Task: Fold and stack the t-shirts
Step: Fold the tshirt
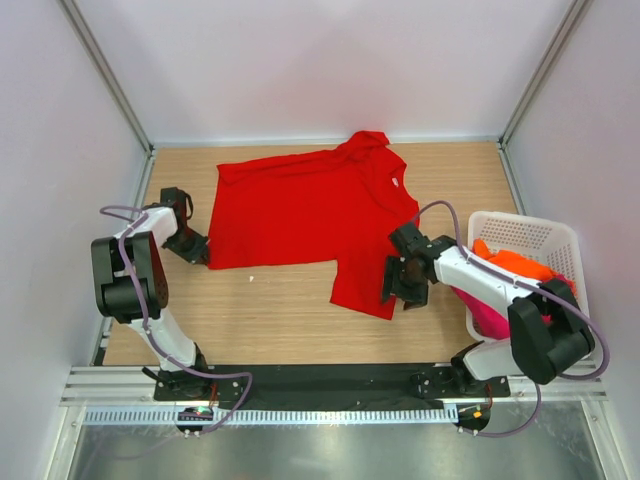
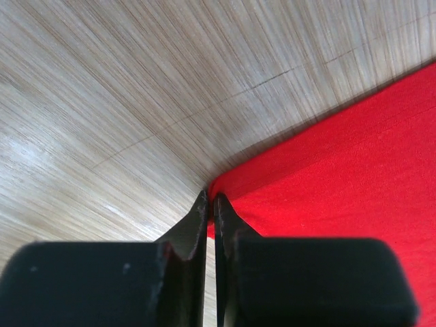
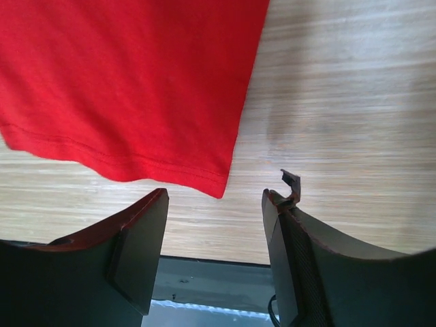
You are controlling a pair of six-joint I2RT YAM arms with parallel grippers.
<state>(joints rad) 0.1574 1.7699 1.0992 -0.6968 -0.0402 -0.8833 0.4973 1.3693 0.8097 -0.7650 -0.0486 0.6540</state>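
Left end effector (image 2: 210,204): jaws together, pinched on the very tip of the near-left corner of the red t-shirt (image 1: 300,215), which lies spread on the worktop (image 1: 280,320). Right end effector (image 3: 216,196): jaws apart, empty, poised just over the shirt's near-right corner, apparently a sleeve end. Risk: the left bite takes so little cloth that the corner could slip free on lifting, and the right jaws, closing short of the stitched edge, may miss it and skew the fold. The orange t-shirt (image 1: 510,262) and magenta t-shirt (image 1: 487,318) wait in the white basket (image 1: 560,235).
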